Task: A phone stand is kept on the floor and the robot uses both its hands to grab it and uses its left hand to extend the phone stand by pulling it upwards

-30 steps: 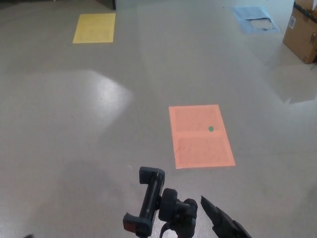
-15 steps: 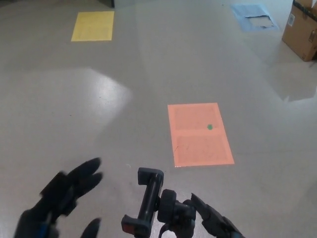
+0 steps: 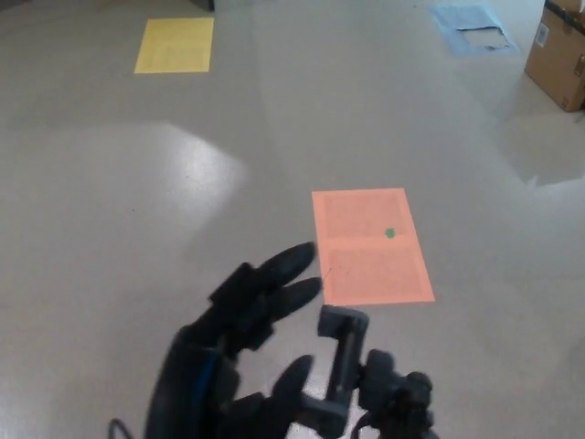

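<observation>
Head view — the left hand has come in from the near left and now sits just left of the phone stand, fingers apart, holding nothing. The right hand, visible before, is gone. The stand rests near the orange floor mat; no writing is legible.

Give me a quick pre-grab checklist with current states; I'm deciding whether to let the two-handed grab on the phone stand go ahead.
1. Phone stand in view: ok, its clamp head shows at the bottom edge.
2. Left hand open for the grab: ok, fingers spread, holding nothing.
3. Left hand at the stand: ok, just left of the clamp; contact cannot tell.
4. Right hand ready: not ok, it is not in view.
5. Stand's pole and base visible: not ok, cut off by the bottom edge.
6. Floor past the stand free of obstacles: ok, only the flat orange mat lies close by; yellow and blue sheets and a cardboard box are farther off.
</observation>
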`<state>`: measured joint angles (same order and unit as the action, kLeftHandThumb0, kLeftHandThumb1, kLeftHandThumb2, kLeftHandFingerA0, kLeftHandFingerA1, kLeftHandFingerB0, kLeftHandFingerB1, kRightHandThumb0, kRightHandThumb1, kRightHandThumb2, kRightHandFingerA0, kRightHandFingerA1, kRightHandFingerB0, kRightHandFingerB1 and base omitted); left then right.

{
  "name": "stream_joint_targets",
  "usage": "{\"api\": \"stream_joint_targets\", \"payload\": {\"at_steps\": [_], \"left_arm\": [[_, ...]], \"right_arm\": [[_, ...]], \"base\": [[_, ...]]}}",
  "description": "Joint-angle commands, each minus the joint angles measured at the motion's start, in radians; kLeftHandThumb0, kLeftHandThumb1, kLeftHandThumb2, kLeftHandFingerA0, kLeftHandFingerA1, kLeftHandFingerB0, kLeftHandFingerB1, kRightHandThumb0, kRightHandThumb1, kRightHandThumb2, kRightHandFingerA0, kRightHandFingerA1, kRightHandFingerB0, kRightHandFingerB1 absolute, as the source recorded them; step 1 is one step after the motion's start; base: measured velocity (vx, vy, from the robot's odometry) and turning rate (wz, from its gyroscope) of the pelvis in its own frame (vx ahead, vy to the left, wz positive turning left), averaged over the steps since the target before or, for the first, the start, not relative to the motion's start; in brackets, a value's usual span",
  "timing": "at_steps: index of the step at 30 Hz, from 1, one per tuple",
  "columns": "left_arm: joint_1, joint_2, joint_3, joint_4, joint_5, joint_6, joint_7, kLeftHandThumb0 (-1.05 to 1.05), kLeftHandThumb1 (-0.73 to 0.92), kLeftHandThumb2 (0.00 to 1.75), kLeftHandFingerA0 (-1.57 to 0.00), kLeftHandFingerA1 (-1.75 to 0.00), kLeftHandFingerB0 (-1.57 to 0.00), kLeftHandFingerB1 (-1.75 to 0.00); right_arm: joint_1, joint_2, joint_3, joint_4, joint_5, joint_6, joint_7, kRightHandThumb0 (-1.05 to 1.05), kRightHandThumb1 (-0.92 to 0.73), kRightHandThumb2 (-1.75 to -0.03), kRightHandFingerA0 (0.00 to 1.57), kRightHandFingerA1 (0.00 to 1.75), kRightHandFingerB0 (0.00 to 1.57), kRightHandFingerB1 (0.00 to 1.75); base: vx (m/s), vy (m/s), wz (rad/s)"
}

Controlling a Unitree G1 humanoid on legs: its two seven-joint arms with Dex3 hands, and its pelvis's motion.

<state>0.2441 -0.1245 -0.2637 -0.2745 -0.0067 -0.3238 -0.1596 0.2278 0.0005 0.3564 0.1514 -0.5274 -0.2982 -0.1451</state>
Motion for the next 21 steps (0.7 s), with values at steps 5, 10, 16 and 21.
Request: {"api": "stream_joint_targets", "payload": {"at_steps": [5,10,16,21], "left_arm": [[0.022,-0.039,-0.213,-0.078,0.040,0.209,0.032,-0.74,0.60,0.99,-0.17,-0.49,-0.17,-0.45],[0.083,-0.013,-0.290,-0.160,-0.043,0.308,0.030,-0.73,0.75,0.62,-0.16,-0.36,-0.22,-0.29],[0.160,0.022,-0.356,-0.266,-0.188,0.444,0.043,-0.73,0.75,0.63,-0.15,-0.36,-0.19,-0.28],[0.197,0.045,-0.390,-0.337,-0.293,0.536,0.068,-0.72,0.74,0.62,-0.14,-0.35,-0.20,-0.28]], "right_arm": [[-0.031,0.004,0.022,0.061,-0.014,-0.005,-0.060,-0.62,-0.39,-0.83,0.00,0.44,0.00,0.25],[-0.054,-0.029,0.067,0.048,-0.129,0.076,-0.081,-0.64,-0.66,-0.82,0.00,0.00,0.00,0.00],[-0.055,-0.071,0.104,0.023,-0.169,0.107,-0.065,-0.70,-0.87,-0.66,0.00,0.00,0.00,0.00],[-0.067,-0.042,0.089,0.097,-0.144,0.056,-0.184,-0.94,-0.67,-1.06,0.00,0.14,0.00,0.09]], "base": [[0.00,0.000,0.00],[0.00,0.000,0.00],[0.00,0.000,0.00],[0.00,0.000,0.00]]}}
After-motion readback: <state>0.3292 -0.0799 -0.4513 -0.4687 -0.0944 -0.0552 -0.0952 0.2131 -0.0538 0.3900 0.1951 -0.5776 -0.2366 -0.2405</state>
